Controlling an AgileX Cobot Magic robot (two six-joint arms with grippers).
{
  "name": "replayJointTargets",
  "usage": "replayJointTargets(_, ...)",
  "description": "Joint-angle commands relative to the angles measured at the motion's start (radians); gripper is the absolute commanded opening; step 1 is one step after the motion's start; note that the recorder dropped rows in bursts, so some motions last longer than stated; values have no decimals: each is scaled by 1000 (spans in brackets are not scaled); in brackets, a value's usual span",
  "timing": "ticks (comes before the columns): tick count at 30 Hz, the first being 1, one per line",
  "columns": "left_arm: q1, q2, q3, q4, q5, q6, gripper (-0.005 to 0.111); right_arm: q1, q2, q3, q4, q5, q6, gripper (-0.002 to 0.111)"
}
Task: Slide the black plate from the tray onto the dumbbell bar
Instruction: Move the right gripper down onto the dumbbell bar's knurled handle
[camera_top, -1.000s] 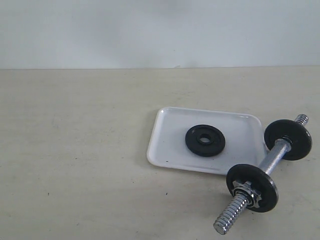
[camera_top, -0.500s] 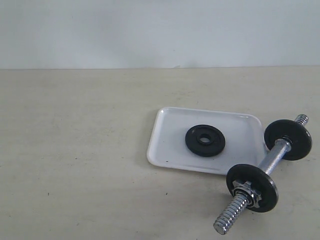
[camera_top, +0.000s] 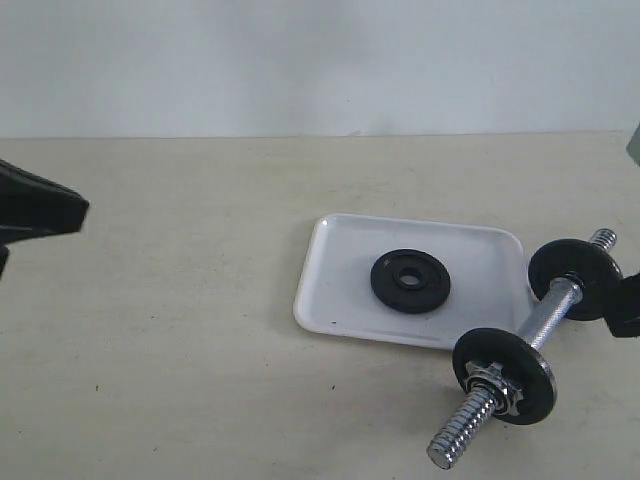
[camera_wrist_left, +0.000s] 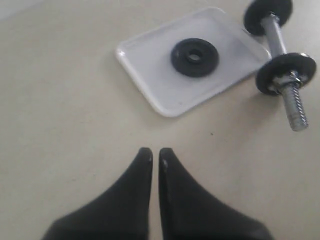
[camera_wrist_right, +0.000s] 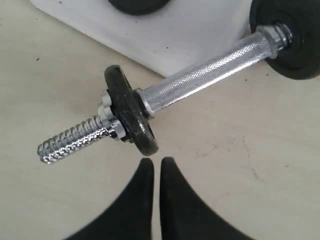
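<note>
The small black plate (camera_top: 410, 281) lies flat in the middle of the white tray (camera_top: 335, 285); the left wrist view shows the plate (camera_wrist_left: 194, 57) and the tray (camera_wrist_left: 150, 70) too. The chrome dumbbell bar (camera_top: 545, 318) lies on the table along the tray's right side, carrying two black discs, its threaded end pointing to the front. My left gripper (camera_wrist_left: 155, 152) (camera_top: 78, 212) is shut and empty, far left of the tray. My right gripper (camera_wrist_right: 153, 161) is shut and empty, its tips just short of the bar's front disc (camera_wrist_right: 131, 112); the bar (camera_wrist_right: 200, 77) lies across its view.
The beige table (camera_top: 180, 330) runs to a pale wall at the back. Part of the right arm (camera_top: 626, 305) shows at the right edge, beside the bar's far disc (camera_top: 577, 279).
Both arms have come into the exterior view, the left at the left edge and the right at the right edge. Plate, tray and bar have not moved.
</note>
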Motion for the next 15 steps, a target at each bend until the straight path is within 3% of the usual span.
replayJointTargets(1, -9, 98, -8, -131, 40, 171, 4, 3, 60, -8, -7, -26, 45, 0)
replayJointTargets(6, -10, 182, -8, -204, 6, 289, 4, 3, 70, -8, -7, -67, 26, 5)
replayJointTargets(9, -10, 225, -8, -292, 6, 440, 4, 3, 70, -8, -7, -135, 43, 13)
replayJointTargets(12, -11, 265, -8, -365, 6, 559, 4, 3, 70, -8, -7, -202, 127, 27)
replayJointTargets(15, -11, 294, -8, -400, 6, 620, 4, 3, 70, -8, -7, -263, 238, 51)
